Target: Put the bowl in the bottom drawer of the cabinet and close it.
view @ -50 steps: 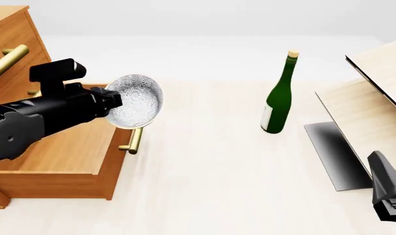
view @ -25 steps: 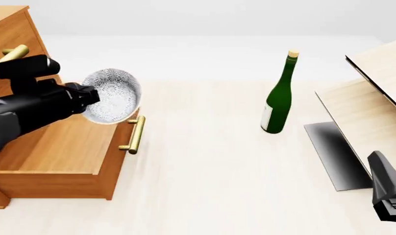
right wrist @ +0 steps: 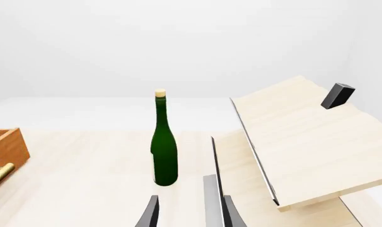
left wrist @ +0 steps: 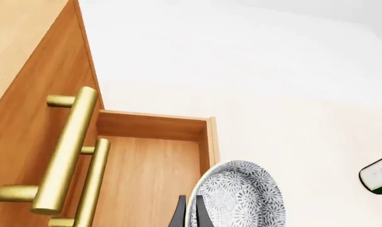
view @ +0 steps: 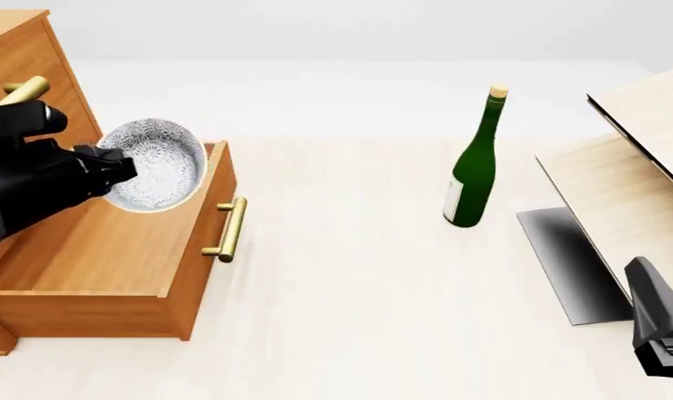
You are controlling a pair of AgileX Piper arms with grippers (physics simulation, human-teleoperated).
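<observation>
The speckled white bowl (view: 157, 164) hangs tilted on its side over the back of the open bottom drawer (view: 103, 250). My left gripper (view: 117, 167) is shut on its rim. In the left wrist view the two thin fingers (left wrist: 180, 217) pinch the edge of the bowl (left wrist: 241, 198) above the floor of the drawer (left wrist: 147, 170). The cabinet (view: 26, 58) rises at the far left, its upper brass handles (left wrist: 65, 156) close to the wrist camera. My right gripper (right wrist: 191, 217) stays low at the front right, open and holding nothing.
A green bottle (view: 471, 179) stands upright mid-table. A pale wooden board structure (view: 636, 167) leans at the right with a small black block (right wrist: 337, 95) on it. The drawer's brass handle (view: 227, 229) sticks out toward the table's middle.
My left arm has carried the bowl leftward, from beyond the drawer's front to over its inside. The right arm has not moved.
</observation>
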